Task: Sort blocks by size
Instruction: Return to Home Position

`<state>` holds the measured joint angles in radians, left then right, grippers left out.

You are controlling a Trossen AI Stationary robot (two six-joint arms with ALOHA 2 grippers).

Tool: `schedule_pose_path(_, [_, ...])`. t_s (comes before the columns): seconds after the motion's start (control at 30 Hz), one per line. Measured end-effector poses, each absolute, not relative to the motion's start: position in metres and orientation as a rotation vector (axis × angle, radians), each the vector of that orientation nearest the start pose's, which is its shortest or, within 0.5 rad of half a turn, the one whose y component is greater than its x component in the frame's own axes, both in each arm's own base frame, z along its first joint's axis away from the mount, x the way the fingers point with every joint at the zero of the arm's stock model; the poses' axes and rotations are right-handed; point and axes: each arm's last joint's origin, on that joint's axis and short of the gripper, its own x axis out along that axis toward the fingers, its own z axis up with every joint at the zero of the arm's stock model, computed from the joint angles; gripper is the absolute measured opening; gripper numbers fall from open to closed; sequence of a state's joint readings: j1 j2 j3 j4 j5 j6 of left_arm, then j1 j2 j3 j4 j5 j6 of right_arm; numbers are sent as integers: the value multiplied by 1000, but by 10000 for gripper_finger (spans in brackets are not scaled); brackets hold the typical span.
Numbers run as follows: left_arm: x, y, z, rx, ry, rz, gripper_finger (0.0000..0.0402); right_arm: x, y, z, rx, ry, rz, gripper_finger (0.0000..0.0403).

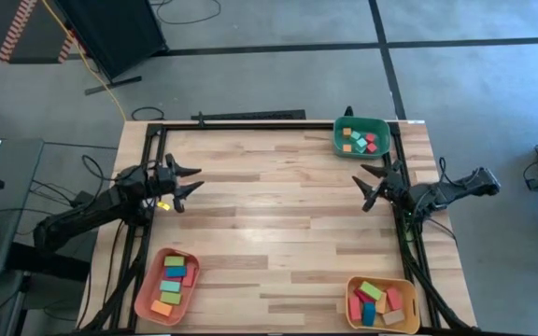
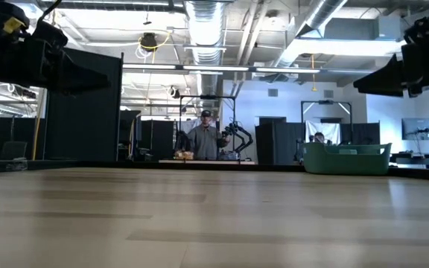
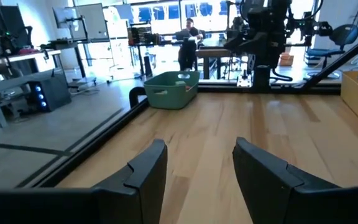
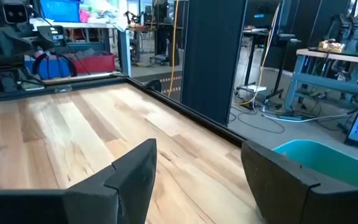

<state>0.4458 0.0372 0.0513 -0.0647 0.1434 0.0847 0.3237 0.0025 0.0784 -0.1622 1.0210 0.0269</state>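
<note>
On the pale wood-plank table [image 1: 278, 215], your left gripper [image 1: 194, 179] hangs by the left edge. Its fingers are spread. In the left wrist view the dark, angular fingers [image 3: 145, 177] stand wide apart with bare wood between them.

Your right gripper [image 1: 366, 187] hangs by the right edge, facing the left one across the table, and it is spread too. The right wrist view shows the same kind of gap, with only wood grain in it.

The blocks [image 1: 362, 140] you can see all lie in trays, apart from both claws:
- The green tray [image 1: 382, 124] at the far right corner is nearest, just beside the right gripper. It holds small orange, red and green pieces.
- The salmon tray [image 1: 144, 291] at the near left corner sits well apart from the left gripper. It is oblong with rounded corners and holds green, teal, red and orange bars laid crosswise.
- The yellow tray [image 1: 351, 304] at the near right corner sits well apart from the right gripper. It holds chunkier green, red, teal and pink pieces jumbled together.

The blocks look matte and solid-coloured. The trays look like smooth plastic. A black frame [image 1: 241, 119] borders the table.
</note>
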Motion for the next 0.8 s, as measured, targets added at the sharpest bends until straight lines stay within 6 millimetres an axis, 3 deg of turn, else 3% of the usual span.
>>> schedule_pose_path(0.5, [89,38,172,26,55,301,173,83,2,174,-26,77,-648,264])
schedule_pose_path(0.8, [88,40,173,-20,30,387,173,82,1,174,-26,77,-670,264])
